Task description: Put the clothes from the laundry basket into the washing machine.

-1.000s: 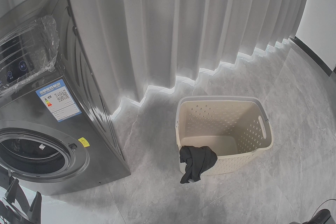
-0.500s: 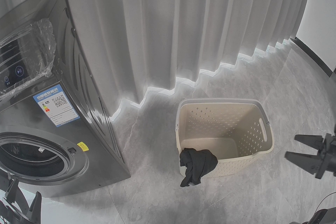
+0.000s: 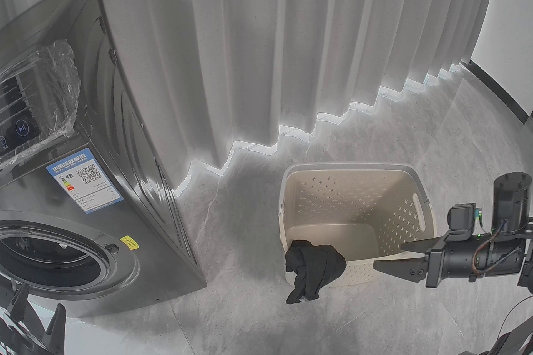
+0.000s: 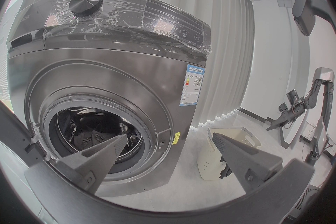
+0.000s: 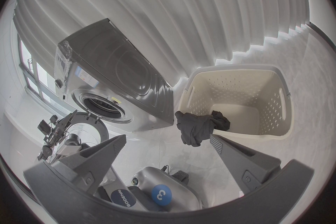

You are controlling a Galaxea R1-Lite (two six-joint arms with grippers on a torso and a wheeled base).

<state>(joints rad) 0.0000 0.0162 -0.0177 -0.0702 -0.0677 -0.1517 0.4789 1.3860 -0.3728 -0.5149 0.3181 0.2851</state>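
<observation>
A black garment (image 3: 312, 264) hangs over the near left corner of a cream laundry basket (image 3: 355, 166), part of it inside the rim and the rest trailing down the outer wall toward the grey floor (image 3: 239, 262). The perforated basket stands upright before a white curtain (image 3: 277, 40), with bare floor between it and the dark washing machine (image 3: 122, 195) on the robot's left. The right end effector (image 3: 388, 255) hovers low beside the basket's near right corner, its two fingers spread wide and holding nothing, their tips pointing at the garment but apart from it. The left end effector (image 4: 168, 136), likewise wide and empty, sits low in front of the machine's round drum opening (image 4: 96, 133), whose door (image 5: 87, 128) is swung open (dark fabric can be made out inside the drum). Clear plastic film (image 3: 39, 90) covers the machine's control panel
</observation>
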